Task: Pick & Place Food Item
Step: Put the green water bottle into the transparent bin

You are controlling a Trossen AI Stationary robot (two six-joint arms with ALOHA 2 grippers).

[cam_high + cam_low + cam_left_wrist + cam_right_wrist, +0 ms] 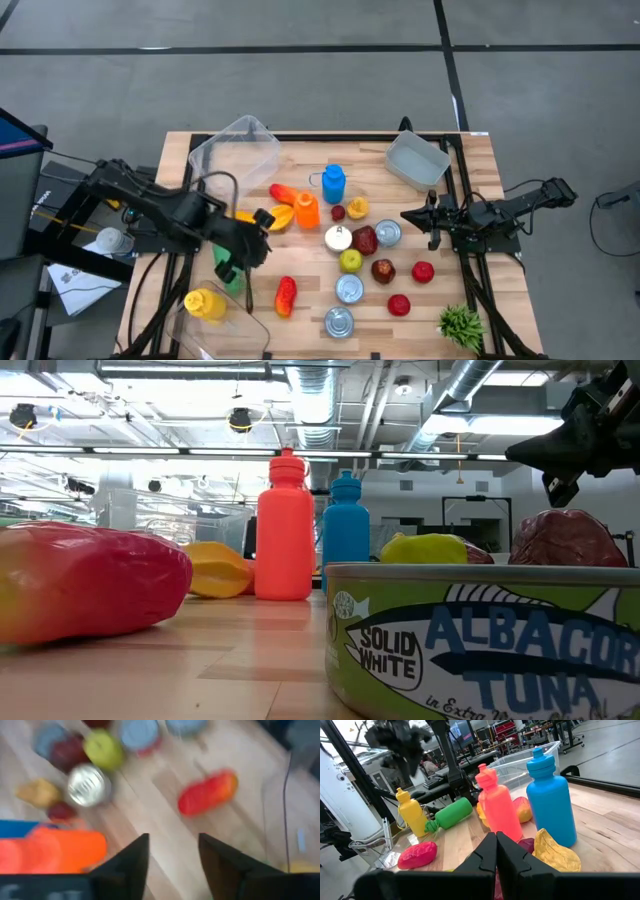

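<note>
My left gripper is open and raised over the table's left half, touching nothing. Past its fingers lie a red-orange fruit, a green apple and a silver can; the orange bottle stands close beside it. My right gripper is shut and empty, hovering at the right by a can and facing the orange bottle, the blue bottle and a yellow fruit.
Red apples, cans and a tuna can crowd the middle and near side. A yellow bottle and a green bottle lie near left. Clear tubs sit at the far left and far right. A green plant is near right.
</note>
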